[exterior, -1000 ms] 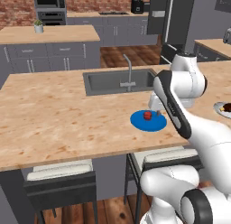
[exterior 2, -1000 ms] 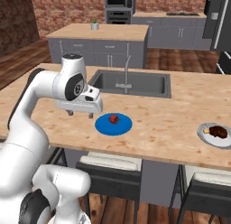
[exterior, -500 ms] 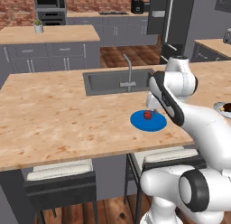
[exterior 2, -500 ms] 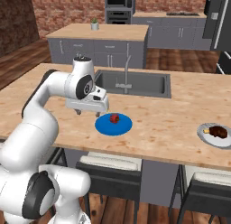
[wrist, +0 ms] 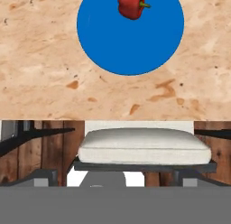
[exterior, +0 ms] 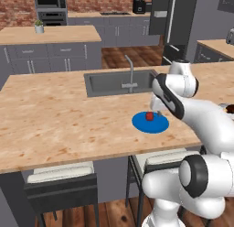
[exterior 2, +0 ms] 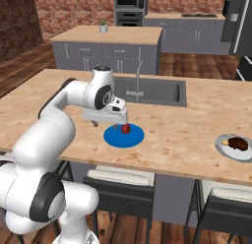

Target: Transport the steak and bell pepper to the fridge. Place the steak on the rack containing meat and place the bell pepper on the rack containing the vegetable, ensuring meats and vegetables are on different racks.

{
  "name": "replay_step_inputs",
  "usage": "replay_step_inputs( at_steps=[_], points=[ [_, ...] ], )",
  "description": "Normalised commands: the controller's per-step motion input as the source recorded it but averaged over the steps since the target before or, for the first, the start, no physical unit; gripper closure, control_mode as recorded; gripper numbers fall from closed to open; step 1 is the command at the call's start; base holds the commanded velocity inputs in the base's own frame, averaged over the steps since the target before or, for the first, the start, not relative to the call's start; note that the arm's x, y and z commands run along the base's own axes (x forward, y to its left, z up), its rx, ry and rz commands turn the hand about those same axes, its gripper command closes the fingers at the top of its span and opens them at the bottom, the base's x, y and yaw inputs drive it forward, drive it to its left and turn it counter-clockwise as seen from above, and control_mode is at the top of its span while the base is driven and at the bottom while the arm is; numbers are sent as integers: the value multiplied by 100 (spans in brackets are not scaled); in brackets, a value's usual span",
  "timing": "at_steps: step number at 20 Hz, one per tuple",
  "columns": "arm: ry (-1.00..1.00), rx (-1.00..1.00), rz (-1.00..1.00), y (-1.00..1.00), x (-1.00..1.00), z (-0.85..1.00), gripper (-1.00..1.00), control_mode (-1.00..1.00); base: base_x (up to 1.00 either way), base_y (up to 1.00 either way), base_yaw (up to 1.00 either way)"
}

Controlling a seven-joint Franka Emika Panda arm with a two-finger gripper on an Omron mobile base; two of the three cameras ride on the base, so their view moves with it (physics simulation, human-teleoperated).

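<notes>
My gripper point(exterior 2: 116, 123) hung spread and empty — bell pepper point(wrist: 131, 5) just ahead on its blue plate point(wrist: 130, 42), steak point(exterior 2: 237, 143) well off (nothing moved yet).

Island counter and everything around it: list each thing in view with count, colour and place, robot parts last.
bell pepper: one, red, on the blue plate.
blue plate: one, blue, on the island counter in front of the sink.
steak: one, dark reddish-brown, on a grey plate at the counter's right end.
grey plate: one, grey, near the counter's front edge.
sink: one, dark grey, set into the counter, with a silvery faucet.
island counter: one, light wood top.
stools: three, pale cushions, under the counter's front edge.
potted plant: one, green, on the rear counter.
tool: one, jaws open, above the counter beside the blue plate, holding nothing.
</notes>
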Motion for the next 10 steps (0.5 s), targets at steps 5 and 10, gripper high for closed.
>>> replay_step_inputs(
  at_steps=[5,10],
  points=[
    [2,0,0,0,35,-7,-100,-100,0,0,0],
    [3,0,0,0,29,-13,-100,-100,0,0,0]
  ],
)
